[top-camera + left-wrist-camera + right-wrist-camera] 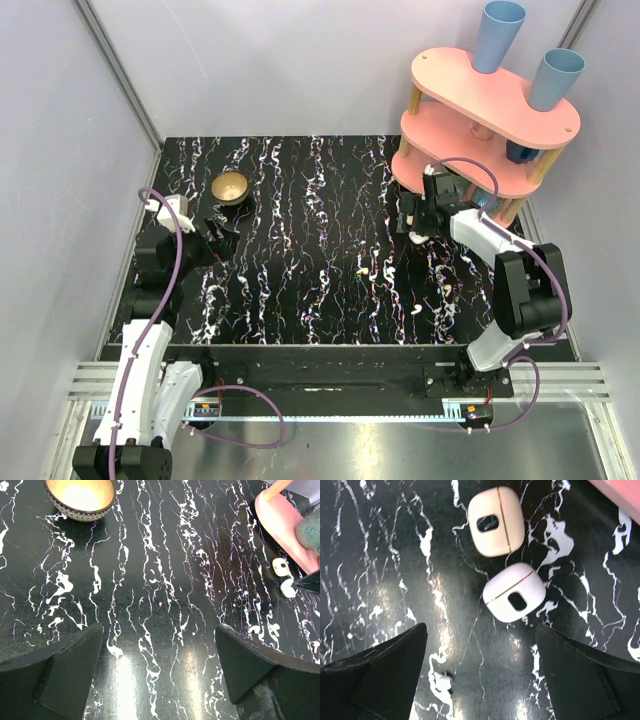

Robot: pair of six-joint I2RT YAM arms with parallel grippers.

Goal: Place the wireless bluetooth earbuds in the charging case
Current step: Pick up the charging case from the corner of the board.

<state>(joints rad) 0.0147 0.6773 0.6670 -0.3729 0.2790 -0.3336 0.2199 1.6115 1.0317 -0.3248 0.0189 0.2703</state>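
Cream case [496, 521] and white case [514, 592] both lie shut on the table [380, 570], seams unbroken. The step in hand therefore looks like getting a lid up before any bud can go in.

The right gripper [481, 626] hangs over them, jaws spread wide and empty. The white case sits just ahead of the jaw gap, a little toward the right finger. The cream case lies farther ahead, just beside the white one. The white one is nearer, so I judge it the likelier target.

To do this well:
- Centre the gap on the case.
- Turn the wrist so the fingers meet its flatter sides, not its rounded corners.
- Come down low and close gently, since glossy plastic may squirt out sideways.
- Keep off the seam so the lid can swing.

One bud [442, 681] lies inside the gap, back near the left finger, and should not be swept aside. More buds [415, 308] lie behind the jaws, toward the arm's base, well apart from the cases.

The left gripper [159, 627] is also wide and empty, with both cases far ahead and to its right.
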